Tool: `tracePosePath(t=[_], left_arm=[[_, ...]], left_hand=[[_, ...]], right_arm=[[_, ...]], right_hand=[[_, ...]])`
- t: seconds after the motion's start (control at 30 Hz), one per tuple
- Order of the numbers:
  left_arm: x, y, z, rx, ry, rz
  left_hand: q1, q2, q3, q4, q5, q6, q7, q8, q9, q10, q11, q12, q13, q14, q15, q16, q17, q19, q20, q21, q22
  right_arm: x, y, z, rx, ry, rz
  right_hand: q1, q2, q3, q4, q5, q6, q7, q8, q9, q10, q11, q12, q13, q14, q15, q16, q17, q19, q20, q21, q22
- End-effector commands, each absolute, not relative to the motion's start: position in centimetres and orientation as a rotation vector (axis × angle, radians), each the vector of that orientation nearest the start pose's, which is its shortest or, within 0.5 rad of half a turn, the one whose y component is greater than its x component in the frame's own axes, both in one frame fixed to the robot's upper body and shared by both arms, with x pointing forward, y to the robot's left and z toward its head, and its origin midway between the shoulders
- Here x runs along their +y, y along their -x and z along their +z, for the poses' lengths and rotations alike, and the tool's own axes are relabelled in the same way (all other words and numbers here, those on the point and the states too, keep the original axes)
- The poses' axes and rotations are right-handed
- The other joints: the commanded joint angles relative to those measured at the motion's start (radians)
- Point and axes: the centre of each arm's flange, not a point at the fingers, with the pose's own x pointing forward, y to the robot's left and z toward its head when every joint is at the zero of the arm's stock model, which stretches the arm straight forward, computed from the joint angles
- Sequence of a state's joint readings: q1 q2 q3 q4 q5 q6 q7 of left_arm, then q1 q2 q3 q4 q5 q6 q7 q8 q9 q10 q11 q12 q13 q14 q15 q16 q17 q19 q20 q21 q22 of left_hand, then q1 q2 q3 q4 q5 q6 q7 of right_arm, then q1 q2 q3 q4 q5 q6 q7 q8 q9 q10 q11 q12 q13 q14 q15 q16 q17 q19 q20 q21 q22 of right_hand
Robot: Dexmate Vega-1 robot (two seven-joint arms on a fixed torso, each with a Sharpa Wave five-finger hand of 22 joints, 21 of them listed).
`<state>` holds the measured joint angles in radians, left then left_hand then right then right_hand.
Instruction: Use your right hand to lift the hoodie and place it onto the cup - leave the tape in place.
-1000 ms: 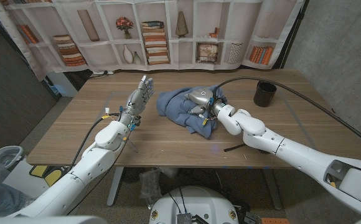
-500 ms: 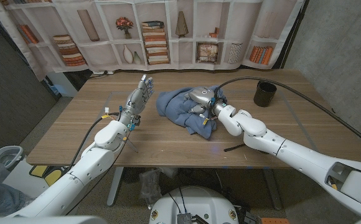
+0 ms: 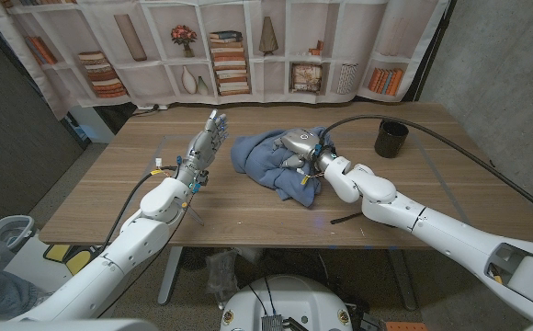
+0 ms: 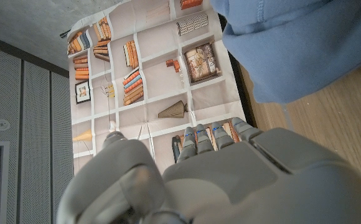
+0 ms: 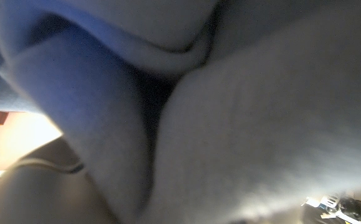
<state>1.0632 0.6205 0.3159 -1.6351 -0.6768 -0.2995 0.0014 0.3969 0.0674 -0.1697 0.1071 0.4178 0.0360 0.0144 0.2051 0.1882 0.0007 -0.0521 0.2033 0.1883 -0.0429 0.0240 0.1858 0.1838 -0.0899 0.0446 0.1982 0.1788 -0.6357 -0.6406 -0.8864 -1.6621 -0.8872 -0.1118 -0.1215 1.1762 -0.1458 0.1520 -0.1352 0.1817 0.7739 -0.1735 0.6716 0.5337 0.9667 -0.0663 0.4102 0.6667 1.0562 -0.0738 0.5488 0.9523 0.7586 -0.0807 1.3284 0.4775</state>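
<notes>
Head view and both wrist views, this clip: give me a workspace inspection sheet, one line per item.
Surface: wooden table, bare wood around the pile.
Job's things: blue hoodie crumpled at mid-table; black cup upright to its right, apart from it; tape: thin grey strips on the tabletop, left and right.
Clutter: thin dark strip near the front edge.
Hands: right hand on top of the hoodie, grip not clear; left hand raised with fingers apart, holding nothing.
Cables: black cable arcing over the table's right side.
Surroundings: printed bookshelf backdrop, grey wall on the right.
</notes>
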Motion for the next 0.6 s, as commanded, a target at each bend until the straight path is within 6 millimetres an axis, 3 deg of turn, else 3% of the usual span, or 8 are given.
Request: tracePosePath(t=[0.03, 0.6], left_arm=[[26.9, -58.1, -3.3, -0.663, 0.033, -0.303], [26.5, -58.1, -3.1, -0.668, 0.032, -0.307]], left_hand=[[0.004, 0.006, -0.008, -0.001, -0.001, 0.004, -0.004, -0.002, 0.002, -0.001, -0.003, 0.0, 0.002, 0.002, 0.003, 0.004, 0.001, -0.002, 0.007, 0.004, 0.004], [0.006, 0.008, -0.011, -0.001, -0.001, 0.003, -0.004, -0.003, 0.002, -0.002, -0.006, -0.001, 0.002, 0.002, 0.001, 0.004, 0.001, -0.002, 0.007, 0.004, 0.004]], right_arm=[[-9.5, -59.3, -0.3, -0.945, 1.645, 0.011], [-10.1, -57.8, 1.0, -0.994, 1.62, -0.045]], right_hand=[[0.242, 0.249, 0.001, -0.001, 0.003, 0.008, 0.0, 0.008, 0.003, 0.073, -0.068, -0.003, 0.01, 0.12, -0.157, 0.008, 0.008, 0.012, -0.144, 0.011, -0.002], [0.244, 0.249, -0.002, -0.002, 0.002, 0.009, 0.003, 0.011, 0.002, 0.079, -0.068, -0.018, 0.026, 0.133, -0.158, 0.01, 0.02, 0.022, -0.145, 0.027, -0.02]])
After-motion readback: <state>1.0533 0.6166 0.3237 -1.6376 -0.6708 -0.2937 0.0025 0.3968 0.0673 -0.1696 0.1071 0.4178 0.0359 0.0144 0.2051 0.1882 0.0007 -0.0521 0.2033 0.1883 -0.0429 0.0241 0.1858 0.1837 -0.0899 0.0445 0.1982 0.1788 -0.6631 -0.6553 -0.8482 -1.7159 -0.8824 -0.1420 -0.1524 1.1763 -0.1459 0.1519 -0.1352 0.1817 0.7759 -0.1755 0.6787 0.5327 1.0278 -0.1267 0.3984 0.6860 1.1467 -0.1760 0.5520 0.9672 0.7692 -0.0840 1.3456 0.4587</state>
